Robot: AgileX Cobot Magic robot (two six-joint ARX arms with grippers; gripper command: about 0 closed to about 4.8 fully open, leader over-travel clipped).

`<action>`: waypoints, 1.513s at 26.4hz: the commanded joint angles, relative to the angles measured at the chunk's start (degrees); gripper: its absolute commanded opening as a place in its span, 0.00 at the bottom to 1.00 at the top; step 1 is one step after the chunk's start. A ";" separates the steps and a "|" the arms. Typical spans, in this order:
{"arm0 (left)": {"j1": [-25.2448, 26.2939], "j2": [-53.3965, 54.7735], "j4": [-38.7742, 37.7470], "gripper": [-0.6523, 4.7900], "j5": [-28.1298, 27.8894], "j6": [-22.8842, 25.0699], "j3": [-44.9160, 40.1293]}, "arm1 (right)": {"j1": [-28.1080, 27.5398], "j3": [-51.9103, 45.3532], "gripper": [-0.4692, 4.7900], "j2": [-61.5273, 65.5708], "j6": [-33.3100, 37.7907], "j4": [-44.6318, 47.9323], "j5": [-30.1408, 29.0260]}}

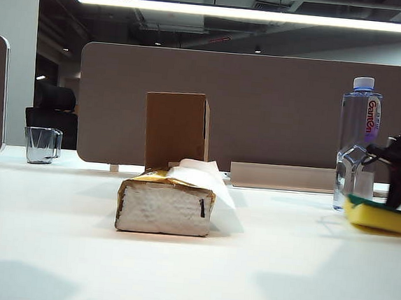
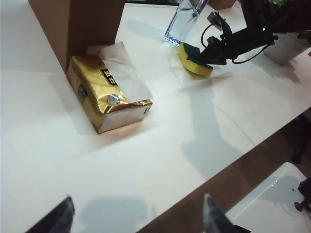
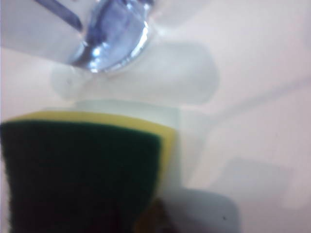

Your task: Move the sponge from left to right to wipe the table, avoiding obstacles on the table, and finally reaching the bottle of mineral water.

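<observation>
The yellow sponge [image 1: 379, 217] with its dark green top lies on the white table [image 1: 267, 268] at the far right, just in front of the bottle of mineral water [image 1: 358, 136]. My right gripper [image 1: 400, 208] is opening at the sponge's right end. In the right wrist view the sponge [image 3: 82, 170] fills the near field, with the bottle's base [image 3: 109, 39] just beyond it. The two obstacles stand mid-table: the gold-and-white tissue pack [image 1: 165, 207] and, behind it, the brown cardboard box [image 1: 176, 129]. My left gripper [image 2: 138, 216] hangs open and empty above the table's near edge.
A clear glass cup [image 1: 41, 144] stands at the back left. A brown partition wall [image 1: 274, 107] runs behind the table. In the left wrist view the table's front edge [image 2: 228, 170] drops to a dark floor.
</observation>
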 commanded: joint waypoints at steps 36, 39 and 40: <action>0.02 0.02 -0.83 0.75 1.44 0.04 0.35 | 0.11 2.97 0.79 -8.50 0.74 -5.05 2.64; 0.02 0.02 -0.74 0.75 1.40 0.55 0.35 | 0.11 3.02 0.79 -11.58 0.76 -6.25 2.47; 0.02 0.02 -0.52 0.75 1.20 0.72 0.35 | 0.11 2.99 0.79 -12.46 0.74 -6.80 2.45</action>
